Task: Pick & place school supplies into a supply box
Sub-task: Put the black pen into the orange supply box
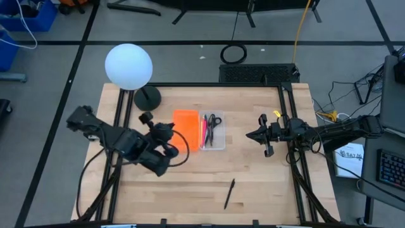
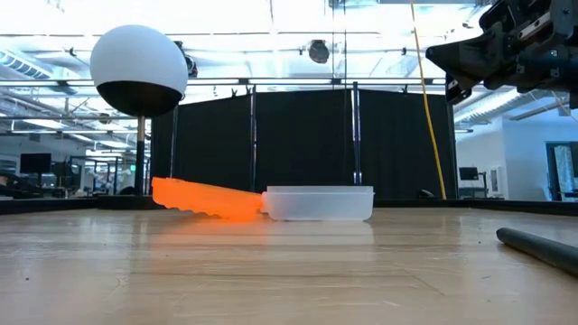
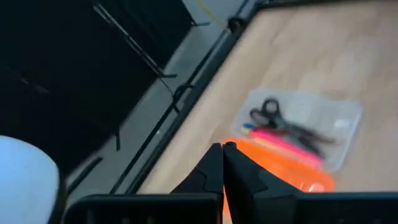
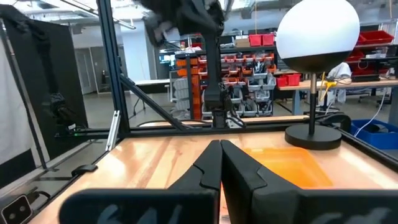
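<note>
Black curtain behind the wooden table, red-binned shelves beyond.

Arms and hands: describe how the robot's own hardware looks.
Both arms are dark, jointed and boxy. The left hand and right hand each end in two black, tapering wedge-shaped fingers. Black cables loop off the left arm; a small yellow tag sits near the right wrist.

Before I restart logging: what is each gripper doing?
Left gripper: closed, holding nothing.
Right gripper: closed, holding nothing.
</note>
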Robot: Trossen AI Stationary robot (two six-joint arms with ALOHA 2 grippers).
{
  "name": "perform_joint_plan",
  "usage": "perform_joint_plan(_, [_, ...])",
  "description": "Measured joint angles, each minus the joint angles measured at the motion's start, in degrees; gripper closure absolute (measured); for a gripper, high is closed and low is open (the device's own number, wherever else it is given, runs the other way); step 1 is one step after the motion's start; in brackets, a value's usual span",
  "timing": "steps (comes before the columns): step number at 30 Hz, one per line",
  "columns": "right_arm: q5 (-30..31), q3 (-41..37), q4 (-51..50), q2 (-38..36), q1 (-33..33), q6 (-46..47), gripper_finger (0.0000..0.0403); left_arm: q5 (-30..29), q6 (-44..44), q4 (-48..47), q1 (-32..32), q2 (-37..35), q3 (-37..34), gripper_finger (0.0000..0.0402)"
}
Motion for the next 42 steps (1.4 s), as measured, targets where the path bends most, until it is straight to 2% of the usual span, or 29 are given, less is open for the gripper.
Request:
perform_joint_plan(2, [0.0,0.0,0.2,0.0,0.0,-1.0,0.0403,0.9,5.9,8.9,0.5,-4.3,-9.2,0.0394])
perform_joint_plan(5, [0.0,0.0,0.1,0.0,0.0,-0.9,0.0403,5.6,24.3,34.3,1.6,-11.6,-23.2,0.0398])
perform_joint_plan(7, [0.0,0.0,0.3,0.0,0.0,-0.9,0.0403,14.7,38.0,51.1,2.9,-16.2,-31.2,0.0396])
perform_joint_plan(9, [0.0,0.0,0.3,0.0,0.0,-1.0,0.0403,25.7,46.9,63.9,4.8,-20.8,-37.6,0.0396])
perform_joint_plan(11, [0.0,0.0,0.4,0.0,0.0,-1.1,0.0403,34.6,50.6,70.8,7.1,-25.5,-42.6,0.0398])
perform_joint_plan(13, [0.0,0.0,3.0,0.0,0.0,-1.3,0.0403,39.7,51.0,74.2,9.0,-30.2,-46.9,0.0398])
perform_joint_plan(16, [0.0,0.0,9.2,-0.2,0.0,-0.9,0.0403,40.7,50.2,74.8,10.5,-38.2,-54.8,0.0398])
perform_joint_plan(19, [-1.4,0.0,8.0,-0.1,0.0,-1.1,0.0403,40.7,48.2,79.1,12.1,-46.3,-65.2,0.0398])
perform_joint_plan(23, [-1.4,0.0,7.8,-0.1,0.0,0.3,0.0403,41.6,46.0,93.8,13.6,-56.2,-79.3,0.0399])
perform_joint_plan(26, [-1.4,0.0,10.6,-0.1,0.0,4.7,0.0403,43.9,46.1,100.8,14.0,-61.8,-86.4,0.0399])
perform_joint_plan(29, [-0.9,0.0,11.1,0.0,0.0,3.9,0.0403,43.9,46.0,102.3,14.0,-65.9,-90.5,0.04])
perform_joint_plan(35, [7.7,0.0,10.1,0.0,0.0,1.6,0.0403,43.7,48.6,101.5,14.0,-69.0,-93.5,0.0399])
perform_joint_plan(39, [8.1,0.0,4.1,0.0,0.0,-4.1,0.0403,39.7,52.1,101.1,14.0,-68.8,-93.9,0.0389])
perform_joint_plan(42, [12.9,2.9,-4.4,0.2,0.0,-3.6,0.0403,36.5,52.1,100.5,14.0,-68.2,-94.1,0.0381])
